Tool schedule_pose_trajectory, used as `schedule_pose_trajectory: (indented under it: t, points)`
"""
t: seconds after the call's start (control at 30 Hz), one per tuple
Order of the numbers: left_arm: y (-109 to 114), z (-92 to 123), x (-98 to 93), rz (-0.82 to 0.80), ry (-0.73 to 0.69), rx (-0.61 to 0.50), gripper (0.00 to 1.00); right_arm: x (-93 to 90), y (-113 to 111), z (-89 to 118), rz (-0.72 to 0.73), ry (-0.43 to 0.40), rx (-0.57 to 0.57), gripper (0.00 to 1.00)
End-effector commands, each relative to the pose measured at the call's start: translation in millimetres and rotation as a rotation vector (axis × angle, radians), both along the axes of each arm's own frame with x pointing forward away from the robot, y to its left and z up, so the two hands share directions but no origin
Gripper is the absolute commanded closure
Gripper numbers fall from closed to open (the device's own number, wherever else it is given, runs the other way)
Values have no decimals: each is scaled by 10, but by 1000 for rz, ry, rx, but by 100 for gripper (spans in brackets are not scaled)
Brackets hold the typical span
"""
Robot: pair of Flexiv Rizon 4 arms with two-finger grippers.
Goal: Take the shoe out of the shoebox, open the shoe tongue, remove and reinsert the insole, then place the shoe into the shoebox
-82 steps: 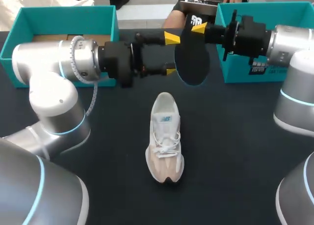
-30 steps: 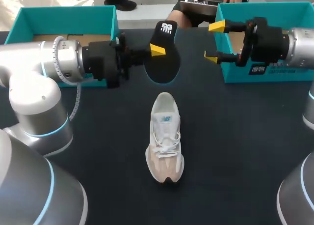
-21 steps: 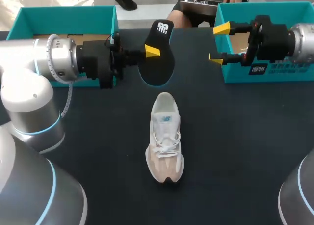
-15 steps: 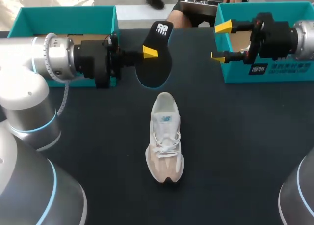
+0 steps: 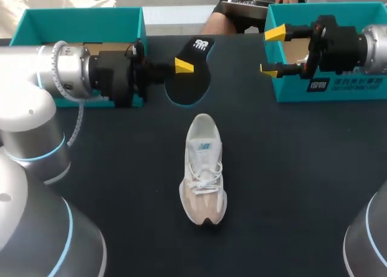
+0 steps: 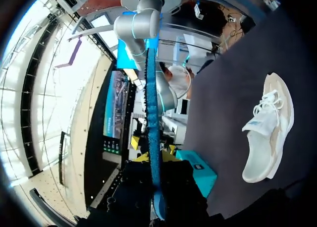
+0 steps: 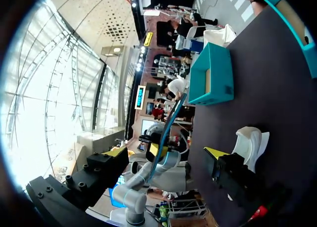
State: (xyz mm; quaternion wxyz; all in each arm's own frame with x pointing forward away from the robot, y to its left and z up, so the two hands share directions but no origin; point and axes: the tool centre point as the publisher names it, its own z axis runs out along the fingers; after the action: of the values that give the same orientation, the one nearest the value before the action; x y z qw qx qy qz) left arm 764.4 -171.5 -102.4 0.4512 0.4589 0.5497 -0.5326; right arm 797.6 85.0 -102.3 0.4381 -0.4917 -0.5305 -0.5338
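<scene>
Left pincer (image 5: 184,67) clamps the dark insole (image 5: 192,80) above the surface (image 5: 121,174) beyond the heel of the white shoe (image 5: 204,168), while the right pincer (image 5: 273,51) (beside a teal shoebox (image 5: 338,91)) stands agape.

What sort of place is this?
Probably a robot bench for shoe handling: dark table, teal left shoebox and right shoebox, white shoe, insole in my left gripper.

shoe (image 5: 204,168): white-beige, upright on table (image 5: 302,186) | insole (image 5: 190,77): black, out of shoe, raised beyond its heel
</scene>
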Motion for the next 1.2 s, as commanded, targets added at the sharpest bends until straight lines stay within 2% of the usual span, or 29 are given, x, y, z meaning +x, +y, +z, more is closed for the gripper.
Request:
schedule_pose_trajectory:
  t: [0.03,0.13,0.33,0.4,0.53,0.57,1.0,1.03,1.1,1.13,1.17,1.2]
  points:
    - [144,168,-72,-86,691,313,100,-4,7,-1,-2,0,-1,0]
    - [167,157,-73,-134,831,362,100,-4,7,-1,-2,0,-1,0]
    - [141,71,-139,-151,1010,325,100,-4,7,-1,-2,0,-1,0]
    - [140,47,-171,-157,1026,332,100,-4,7,-1,-2,0,-1,0]
    - [151,42,-211,-177,1103,266,100,-4,7,-1,-2,0,-1,0]
    - [152,51,-212,-177,1111,241,100,-4,7,-1,-2,0,-1,0]
    - [152,51,-212,-177,1111,241,100,-4,7,-1,-2,0,-1,0]
    - [137,12,-223,-162,1258,276,100,-4,7,-1,-2,0,-1,0]
    - [132,-34,-209,-99,1418,282,100,-4,7,-1,-2,0,-1,0]
    - [125,-61,-186,-15,1536,328,100,-4,7,-1,-2,0,-1,0]
    - [139,-38,-191,-48,1597,300,100,-4,7,-1,-2,0,-1,0]
    - [148,-17,-175,17,1684,331,100,-4,7,-1,-2,0,-1,0]
